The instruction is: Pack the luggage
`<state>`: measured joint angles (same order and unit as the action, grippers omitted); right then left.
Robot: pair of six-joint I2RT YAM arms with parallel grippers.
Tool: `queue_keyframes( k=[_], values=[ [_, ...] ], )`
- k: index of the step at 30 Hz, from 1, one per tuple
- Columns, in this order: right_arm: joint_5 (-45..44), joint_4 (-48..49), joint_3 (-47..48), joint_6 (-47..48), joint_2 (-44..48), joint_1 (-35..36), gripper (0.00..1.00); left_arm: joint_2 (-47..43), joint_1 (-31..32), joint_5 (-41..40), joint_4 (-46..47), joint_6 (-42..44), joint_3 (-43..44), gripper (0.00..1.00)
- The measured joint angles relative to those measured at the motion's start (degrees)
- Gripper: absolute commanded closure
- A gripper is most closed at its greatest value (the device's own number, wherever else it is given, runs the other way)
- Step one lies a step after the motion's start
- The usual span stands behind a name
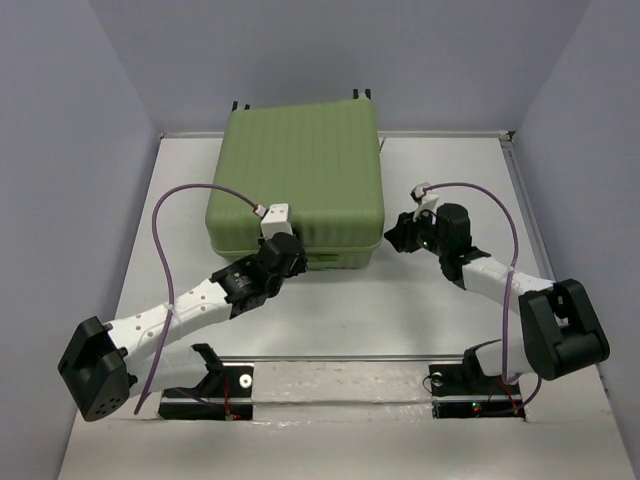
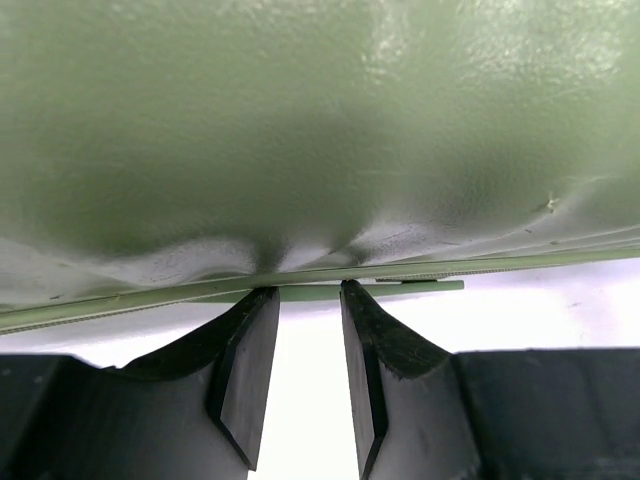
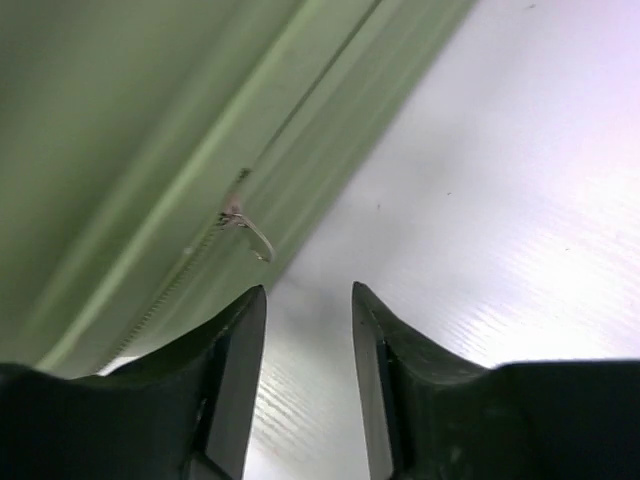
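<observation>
The luggage (image 1: pixel 295 170) is a light-green ribbed hard-shell suitcase lying flat and closed at the back middle of the table. My left gripper (image 1: pixel 293 258) is at its front edge. In the left wrist view the shell (image 2: pixel 300 130) fills the upper frame, and the gripper (image 2: pixel 308 292) is open, with both fingertips up against the seam strip (image 2: pixel 420 288) and nothing between them. My right gripper (image 1: pixel 392 235) is open and empty beside the front right corner. In the right wrist view that gripper (image 3: pixel 308 290) is just below the metal zipper pull (image 3: pixel 250 232) on the suitcase side (image 3: pixel 120 150).
The white table (image 1: pixel 330 310) has grey walls on three sides and a raised rail (image 1: pixel 520 190) along the right edge. Small black wheels (image 1: pixel 362 93) stick out at the suitcase's far edge. Purple cables (image 1: pixel 165 260) loop over both arms.
</observation>
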<state>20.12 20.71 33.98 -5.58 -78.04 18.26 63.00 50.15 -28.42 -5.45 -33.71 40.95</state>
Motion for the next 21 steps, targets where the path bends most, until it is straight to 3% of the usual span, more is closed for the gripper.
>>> queue_keyframes(
  k=[7, 14, 21],
  values=[
    [13.62, 11.65, -2.1, -1.2, -2.71, -7.69, 0.44, -1.29, -4.55, 2.6, -0.87, 0.26, 0.0, 0.54],
    [29.07, 19.89, -1.97, -4.22, -10.58, -10.43, 0.43, -2.45, -8.13, 4.09, -2.36, 0.83, 0.0, 0.54],
    [35.47, 26.82, -0.11, -7.87, -15.63, -10.8, 0.42, -7.48, -8.13, 5.03, -1.68, 1.29, -1.44, 0.55]
  ],
)
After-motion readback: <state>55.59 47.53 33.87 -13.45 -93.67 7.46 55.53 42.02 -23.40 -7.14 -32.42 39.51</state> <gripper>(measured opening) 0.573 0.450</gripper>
